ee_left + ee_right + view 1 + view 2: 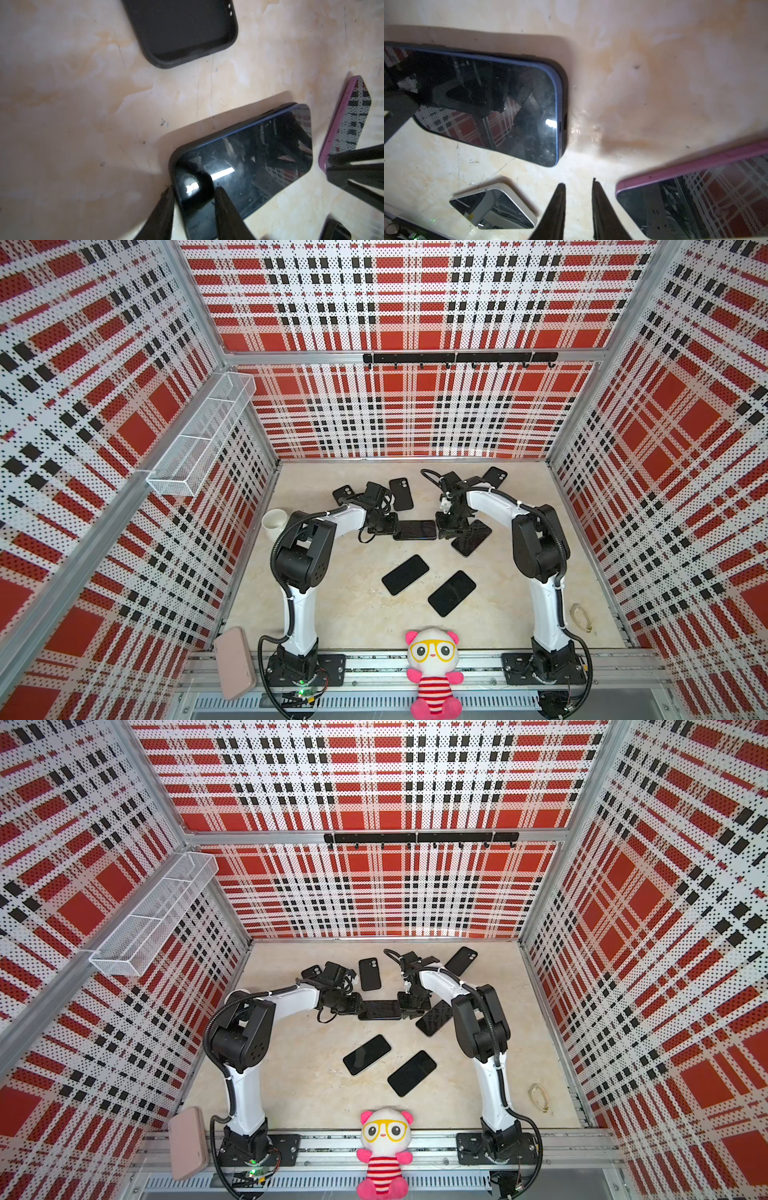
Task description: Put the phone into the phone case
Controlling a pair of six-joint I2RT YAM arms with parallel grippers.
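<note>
On the front rail (374, 668) a pink-and-white plush toy (434, 672) is propped. Beyond it, on the worktop (332, 593), two dark phones (405, 574) (451, 593) are laid face up, side by side. Farther in, the blue phone (249, 158) is seated in a black phone case (172, 164), its blue edge showing above the case rim along one long side. One end is gripped by the left gripper (194, 188), one finger (226, 207) on the screen. The right gripper (578, 182) is held just off the opposite end, its fingers (556, 207) parted with nothing between them. A pink-edged phone (695, 166) lies beside it. Three empty black cases (401, 493) (494, 477) (344, 492) are scattered farthest back.
</note>
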